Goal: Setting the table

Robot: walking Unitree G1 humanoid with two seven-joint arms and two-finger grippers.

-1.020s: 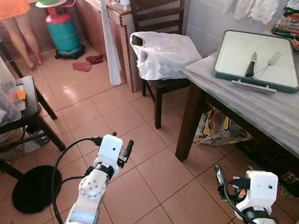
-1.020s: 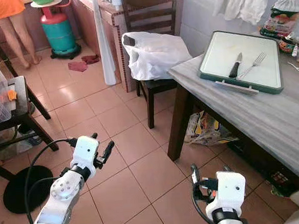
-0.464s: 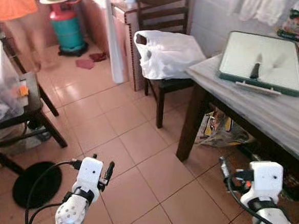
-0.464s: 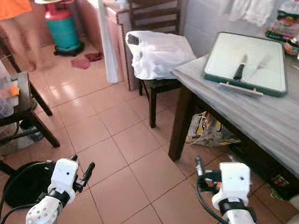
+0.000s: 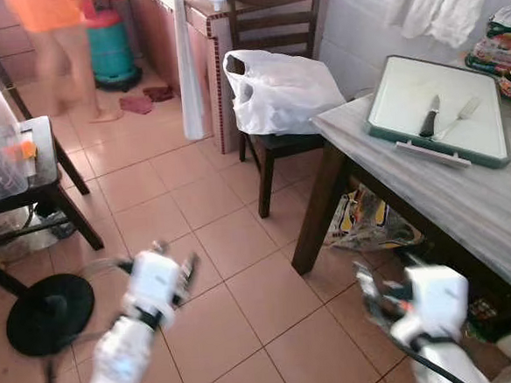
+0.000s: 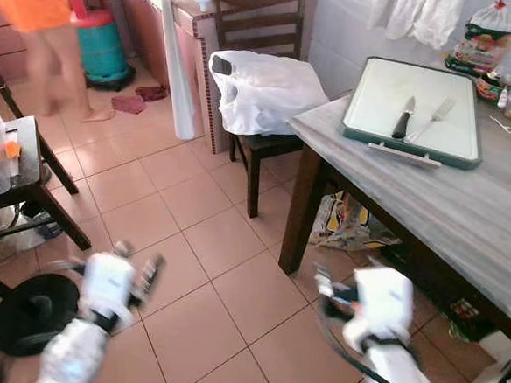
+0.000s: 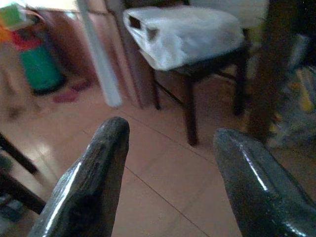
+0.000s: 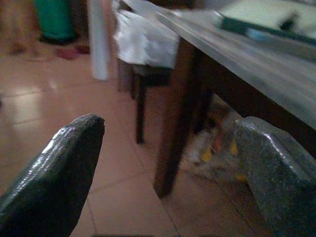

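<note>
Hands hung low over the tiled floor (image 5: 215, 238), both blurred in the head views. The left hand (image 7: 170, 173) had its two fingers spread wide with nothing between them, pointing toward the chair. The right hand (image 8: 168, 173) was likewise wide and empty, aimed at the leg and edge of the bench (image 5: 467, 203).

Farther off, a dark wooden chair (image 5: 283, 146) beside the bench corner carried a white plastic bag (image 5: 279, 89) on its seat. On the bench top lay a green-rimmed tray (image 5: 387, 134), and on it a knife (image 5: 429, 115) with a fork (image 5: 462, 111) just beside it, well apart from both hands. At the far side of the room a person (image 5: 61, 47) stood near a gas cylinder (image 5: 109, 44).

The step in hand appeared to be the approach: nothing was yet grasped. The next move would likely call for closing on the bench and raising one hand toward the tray's cutlery.
</note>
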